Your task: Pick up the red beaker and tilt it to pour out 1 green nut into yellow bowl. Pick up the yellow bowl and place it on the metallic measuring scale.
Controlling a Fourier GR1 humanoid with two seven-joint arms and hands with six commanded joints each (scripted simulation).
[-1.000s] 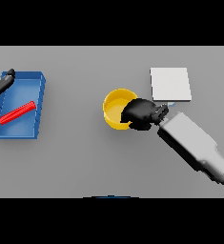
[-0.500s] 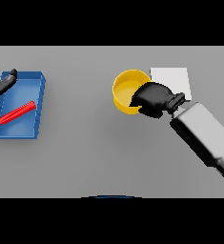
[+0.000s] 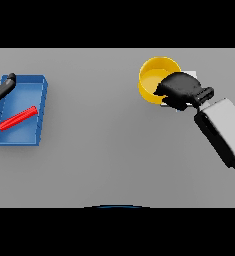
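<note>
So the flat grey table [image 3: 104,150] takes up pretty much the whole view, and my white and grey right arm [image 3: 224,132] comes in across it from the right side. Over on the left sits a blue rectangular tray [image 3: 39,107], and a red beaker [image 3: 18,118] is lying on its side in there, slanted across the tray floor. My right hand [image 3: 181,90] has its dark fingers wrapped around the near-right rim of the round yellow bowl [image 3: 154,80], so that's a proper grip. The bowl is up at the far right, overlapping the left edge of the pale metallic measuring scale [image 3: 191,74], which is mostly hidden behind it and my hand. My left hand [image 3: 1,87] sits at the tray's far-left corner, fingers loose, holding nothing.
</note>
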